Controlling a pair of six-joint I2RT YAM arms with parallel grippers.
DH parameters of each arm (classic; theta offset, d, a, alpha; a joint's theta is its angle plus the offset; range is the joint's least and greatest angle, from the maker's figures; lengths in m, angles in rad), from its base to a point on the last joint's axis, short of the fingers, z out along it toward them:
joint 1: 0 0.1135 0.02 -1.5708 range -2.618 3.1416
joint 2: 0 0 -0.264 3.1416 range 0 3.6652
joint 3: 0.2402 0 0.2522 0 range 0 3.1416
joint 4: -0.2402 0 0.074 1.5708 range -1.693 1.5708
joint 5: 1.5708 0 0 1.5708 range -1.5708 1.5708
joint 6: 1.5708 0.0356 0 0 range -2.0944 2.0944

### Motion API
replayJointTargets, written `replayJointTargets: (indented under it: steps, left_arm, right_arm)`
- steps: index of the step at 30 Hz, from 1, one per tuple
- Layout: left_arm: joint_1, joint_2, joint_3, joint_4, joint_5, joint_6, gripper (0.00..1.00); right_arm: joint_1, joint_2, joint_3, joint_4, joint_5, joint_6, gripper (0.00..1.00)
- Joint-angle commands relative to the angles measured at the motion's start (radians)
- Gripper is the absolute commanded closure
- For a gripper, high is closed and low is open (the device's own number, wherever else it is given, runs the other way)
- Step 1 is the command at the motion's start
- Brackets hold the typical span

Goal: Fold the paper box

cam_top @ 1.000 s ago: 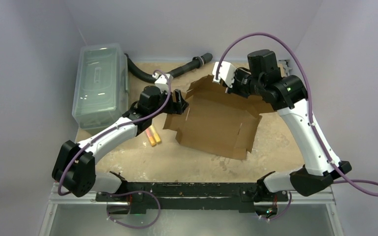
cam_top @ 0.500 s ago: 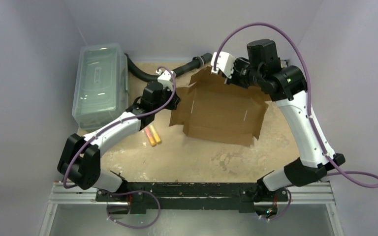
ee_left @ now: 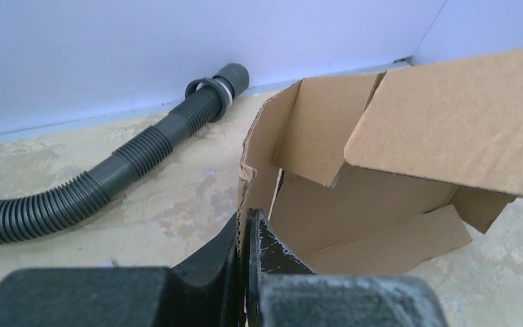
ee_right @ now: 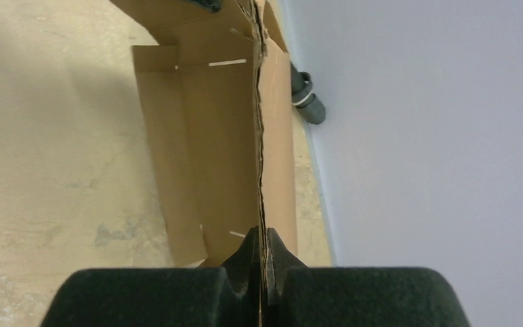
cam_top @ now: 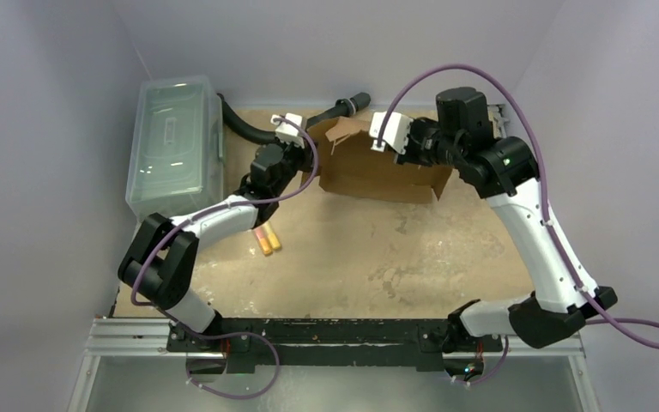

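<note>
Cardboard is only partly shaped at this point. From the overhead camera, the brown corrugated cardboard box stands close to the far edge of the sandy-coloured table. Its large panel is raised off the surface. It is held between the black left gripper at its left end and the black right gripper at its upper right edge. A clear plastic lidded bin sits at the far left corner, a grey ribbed hose lies along the far edge, and small orange sticks lie nearer the left edge. In the left wrist view, the left gripper has its jaws clenched on the thin edge of a side wall; one flap bends inward and a long panel hangs over the hollow, untucked. In the right wrist view, the right gripper pinches a panel's edge, and the slots in sight are empty. Judging from this, the walls are half raised, while the tabs, slots and lid are yet to be done.
</note>
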Motion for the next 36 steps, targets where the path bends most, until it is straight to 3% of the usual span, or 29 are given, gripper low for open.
replayJointTargets:
  steps: [1,8,14,26,36]
  left_arm:
    - [-0.002,0.025,-0.088,0.217,0.003,0.04,1.0]
    - [-0.002,0.015,-0.222,0.307,0.029,0.079,1.0]
    - [-0.002,-0.011,-0.283,0.329,0.052,0.151,1.0]
    - [-0.002,-0.031,-0.289,0.393,0.066,0.276,1.0]
    - [-0.002,0.012,-0.253,0.441,0.121,0.382,1.0]
  right_arm:
    - [0.011,-0.039,-0.131,0.116,-0.069,0.019,1.0]
    - [0.014,-0.021,-0.194,0.131,-0.153,0.088,1.0]
    - [0.016,0.037,-0.103,0.048,-0.18,0.145,1.0]
    - [0.016,0.072,0.036,-0.153,-0.186,0.095,1.0]
    - [0.016,0.123,0.1,-0.168,-0.146,0.098,1.0]
